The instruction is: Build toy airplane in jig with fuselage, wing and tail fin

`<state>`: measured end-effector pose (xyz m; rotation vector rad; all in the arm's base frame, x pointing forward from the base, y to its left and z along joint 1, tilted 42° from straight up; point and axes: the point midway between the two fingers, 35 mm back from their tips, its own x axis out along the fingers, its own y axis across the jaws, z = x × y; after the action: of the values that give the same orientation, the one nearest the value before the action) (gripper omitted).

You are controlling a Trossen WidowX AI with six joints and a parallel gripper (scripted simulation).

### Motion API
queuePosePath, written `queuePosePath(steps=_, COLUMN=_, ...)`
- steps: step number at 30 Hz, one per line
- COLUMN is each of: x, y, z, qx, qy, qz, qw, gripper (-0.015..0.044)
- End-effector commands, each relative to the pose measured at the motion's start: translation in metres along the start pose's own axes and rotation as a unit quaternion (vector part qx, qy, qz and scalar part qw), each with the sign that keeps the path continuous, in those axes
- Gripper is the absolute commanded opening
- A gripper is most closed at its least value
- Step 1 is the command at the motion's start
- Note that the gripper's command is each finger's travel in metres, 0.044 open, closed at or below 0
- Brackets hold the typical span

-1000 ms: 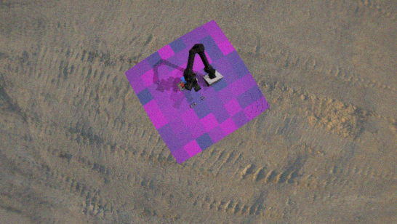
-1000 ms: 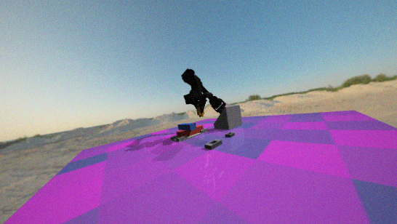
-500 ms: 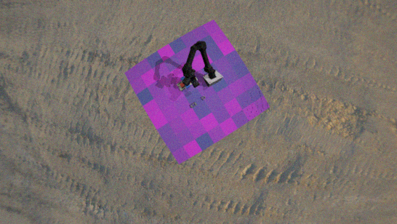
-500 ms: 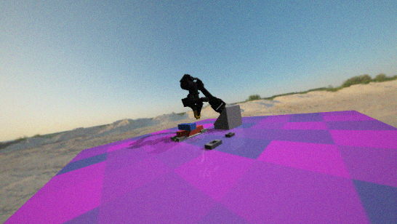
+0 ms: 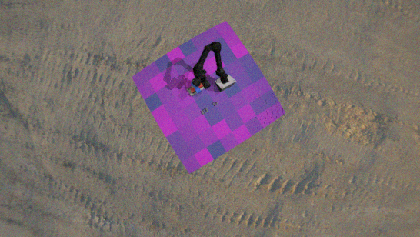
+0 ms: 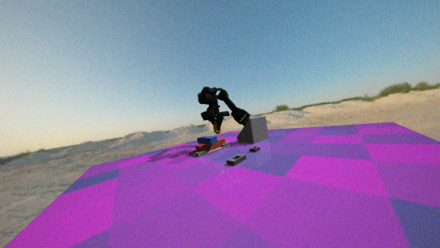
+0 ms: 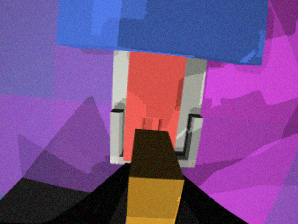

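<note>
The red fuselage [image 5: 201, 86] [image 6: 217, 145] [image 7: 156, 85] lies in the pale grey jig [image 6: 196, 154] [image 7: 120, 80] and looks flat. The blue wing [image 5: 198, 90] [image 6: 207, 140] [image 7: 165, 25] lies crosswise on top of the fuselage; its tab and socket are hidden under it. My gripper [image 6: 217, 128] is shut on the yellow-orange tail fin [image 6: 217, 131] [image 7: 154, 200]. It points down and holds the fin above the tail end of the fuselage, with a gap below in the exterior view. In the wrist view the small tail socket [image 7: 152, 124] shows just beyond the fin's dark lower end.
A larger grey open holder [image 5: 204, 111] [image 6: 230, 163] and a smaller one [image 5: 215, 103] [image 6: 255, 149] stand on the checkered purple table [image 5: 165, 121] [image 6: 238, 197], both without a part. The arm's wedge-shaped base block [image 5: 231, 81] [image 6: 259, 130] stands beside the jig's tail end.
</note>
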<state>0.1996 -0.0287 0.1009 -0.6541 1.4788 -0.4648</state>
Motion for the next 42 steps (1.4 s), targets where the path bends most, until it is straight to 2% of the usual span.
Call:
queuePosePath(steps=1, x=0.001, y=-0.003, z=-0.002, qx=-0.002, qy=-0.001, qz=-0.003, qw=1.000, gripper=0.0053)
queuePosePath(steps=2, x=0.001, y=-0.003, z=-0.002, qx=-0.002, qy=-0.001, qz=-0.003, qw=1.000, gripper=0.0066)
queuePosePath(steps=22, x=0.002, y=-0.003, z=-0.001, qx=-0.002, qy=-0.001, qz=-0.003, qw=1.000, gripper=0.0066)
queuePosePath(steps=42, x=0.034, y=-0.004, z=-0.001, qx=-0.002, qy=-0.001, qz=-0.003, qw=1.000, gripper=0.0066)
